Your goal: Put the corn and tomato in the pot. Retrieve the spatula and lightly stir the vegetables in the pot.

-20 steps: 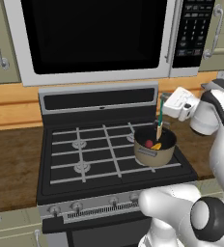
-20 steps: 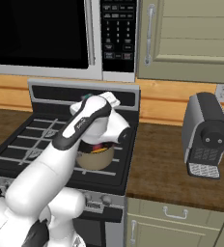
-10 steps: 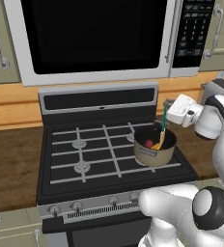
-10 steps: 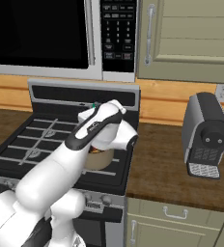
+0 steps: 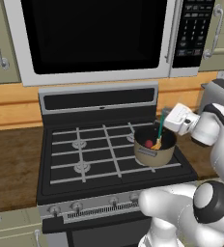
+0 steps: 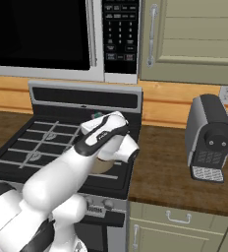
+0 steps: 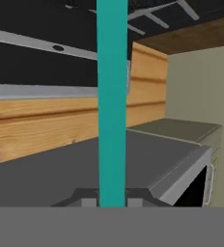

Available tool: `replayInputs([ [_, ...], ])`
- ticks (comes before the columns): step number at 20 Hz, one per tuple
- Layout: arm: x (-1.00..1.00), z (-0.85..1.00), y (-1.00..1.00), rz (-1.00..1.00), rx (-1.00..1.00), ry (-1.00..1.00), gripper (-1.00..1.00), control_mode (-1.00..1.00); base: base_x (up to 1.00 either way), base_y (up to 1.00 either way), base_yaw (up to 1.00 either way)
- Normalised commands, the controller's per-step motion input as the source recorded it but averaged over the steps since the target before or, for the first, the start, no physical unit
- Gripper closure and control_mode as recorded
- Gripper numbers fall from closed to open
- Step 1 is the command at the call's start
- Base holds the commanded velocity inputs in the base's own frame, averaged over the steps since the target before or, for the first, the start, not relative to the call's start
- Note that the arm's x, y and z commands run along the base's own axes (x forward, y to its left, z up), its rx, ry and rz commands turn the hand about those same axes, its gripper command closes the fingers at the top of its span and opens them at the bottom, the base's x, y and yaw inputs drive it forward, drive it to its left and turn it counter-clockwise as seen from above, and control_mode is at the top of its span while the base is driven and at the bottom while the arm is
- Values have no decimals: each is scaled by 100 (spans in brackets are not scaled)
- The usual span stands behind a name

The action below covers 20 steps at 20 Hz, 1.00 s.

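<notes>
- Since a second ago the two-finger gripper (image 5: 166,121) has swung the slim teal-handled spatula (image 5: 160,131) lower, its pale blade now inside the round tan metal pot (image 5: 154,148).
- Jaws are clamped on the handle.
- Stir gently, blade clear of the rim, nudging the dark red tomato (image 5: 148,143); the corn is indistinct.

Glossy white rounded arm segments (image 6: 62,172), dark grey joint rings, boxy white hand, small dark gripper (image 7: 112,198) tips

Corn partly visible inside the pot (image 5: 152,153); spatula (image 7: 112,96) handle cut by the hand view's top edge.
</notes>
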Motion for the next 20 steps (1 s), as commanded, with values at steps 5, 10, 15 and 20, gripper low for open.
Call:
replayInputs([
  [5, 4, -25, 0, 0, 8, 0, 100, -100, 0, 0, 0],
  [10, 1, 16, 0, -5, 6, 0, 100, -100, 0, 0, 0],
  [15, 1, 65, 0, -16, 0, 7, 100, -100, 0, 0, 0],
  [20, 3, 4, 0, -13, 0, 0, 100, -100, 0, 0, 0],
])
